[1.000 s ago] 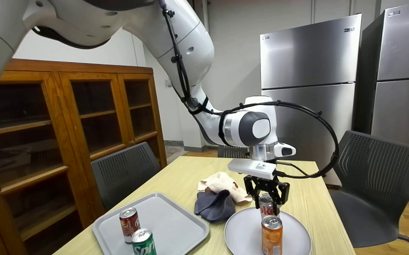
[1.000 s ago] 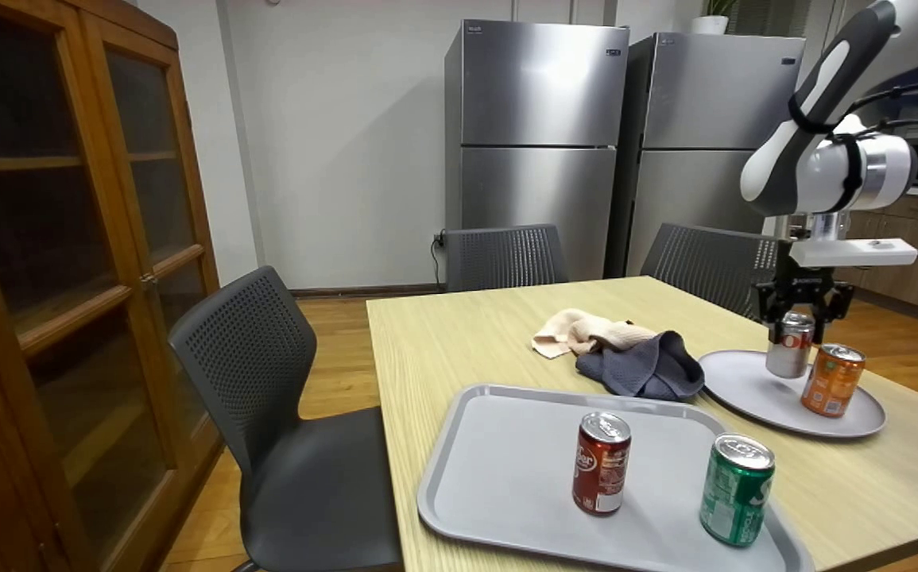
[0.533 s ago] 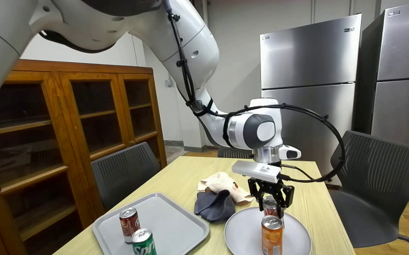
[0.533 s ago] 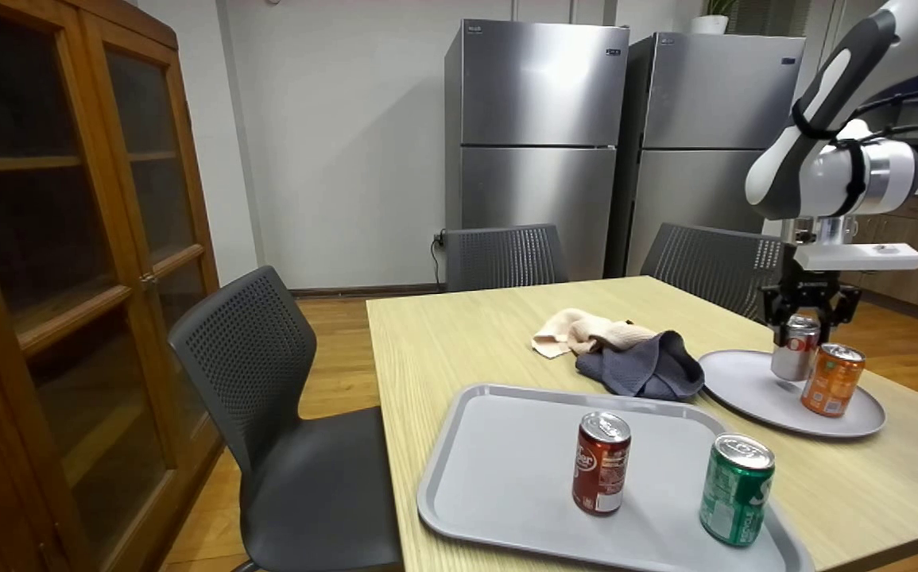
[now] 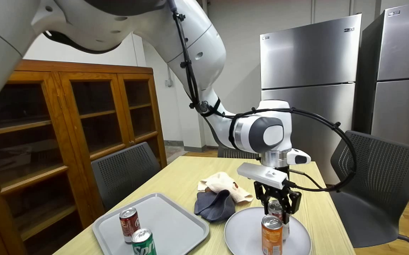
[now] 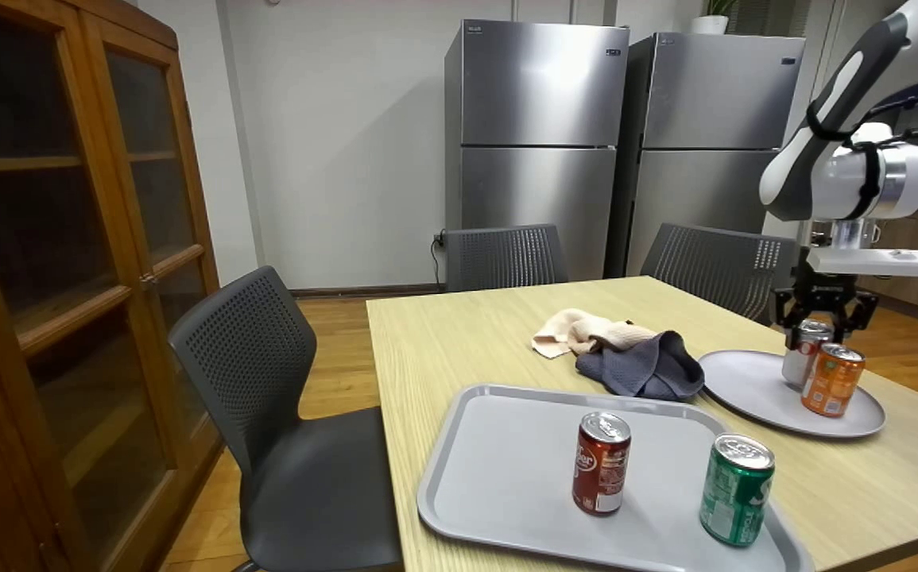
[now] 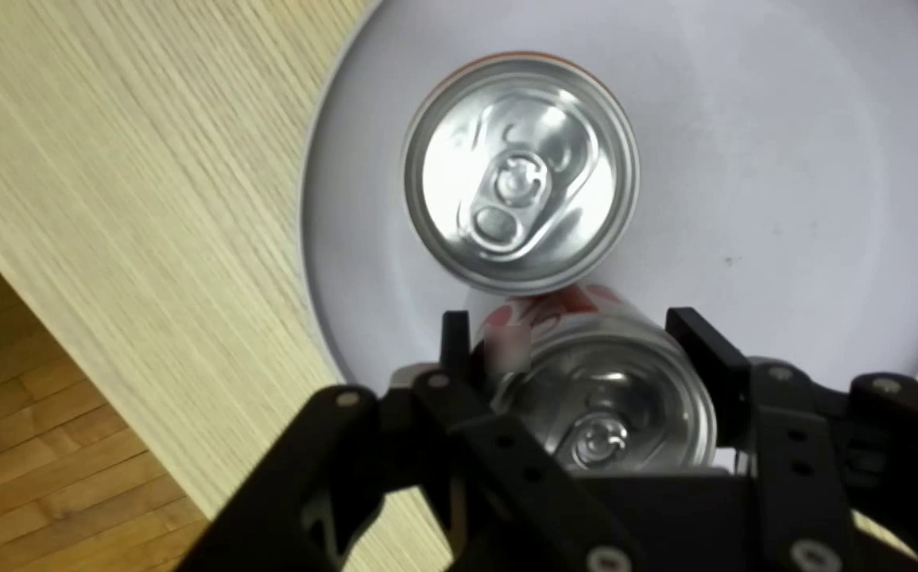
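A silver cola can point(image 6: 797, 370) with red lettering is gripped between the fingers of my gripper point(image 6: 814, 340). In the wrist view the silver can point(image 7: 610, 397) has a black finger on either side, its top facing the camera. Right beside it an orange can point(image 7: 520, 175) stands upright on a round grey plate point(image 7: 761, 159); whether the two cans touch I cannot tell. The orange can point(image 5: 272, 235) hides part of the silver one in both exterior views. The silver can's base is over the plate, at or very near its surface.
A grey tray point(image 6: 506, 445) bears a dark red can point(image 6: 602, 465) and a green can point(image 6: 737, 488). Between tray and plate lie a dark cloth point(image 5: 215, 207) and a cream cloth point(image 5: 222, 184). Chairs point(image 5: 374, 187) surround the table.
My gripper has shifted right and somewhat lower in both exterior views, and the silver can has travelled with it. The orange can, plate, tray and cloths have stayed put.
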Robot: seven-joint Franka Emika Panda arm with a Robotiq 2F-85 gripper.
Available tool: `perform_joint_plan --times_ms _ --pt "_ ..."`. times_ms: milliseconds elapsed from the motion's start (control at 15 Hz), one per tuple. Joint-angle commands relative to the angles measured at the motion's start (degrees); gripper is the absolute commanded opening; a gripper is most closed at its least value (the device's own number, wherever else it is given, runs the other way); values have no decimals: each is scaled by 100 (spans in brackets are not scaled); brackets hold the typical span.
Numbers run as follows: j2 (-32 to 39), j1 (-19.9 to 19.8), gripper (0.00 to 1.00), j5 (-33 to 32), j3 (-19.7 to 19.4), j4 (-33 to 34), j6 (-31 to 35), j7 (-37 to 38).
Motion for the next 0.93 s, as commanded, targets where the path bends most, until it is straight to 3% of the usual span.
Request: perform_joint_plan --times_ms 0,400,467,667,867 --pt "33 -110 38 180 48 147 -177 125" --pt "121 -130 38 309 60 147 -171 147" --pt "126 -96 88 283 26 156 -202 203" --pt "38 67 100 105 -89 90 -139 329" --pt "-249 317 100 -123 -165 -141 52 420"
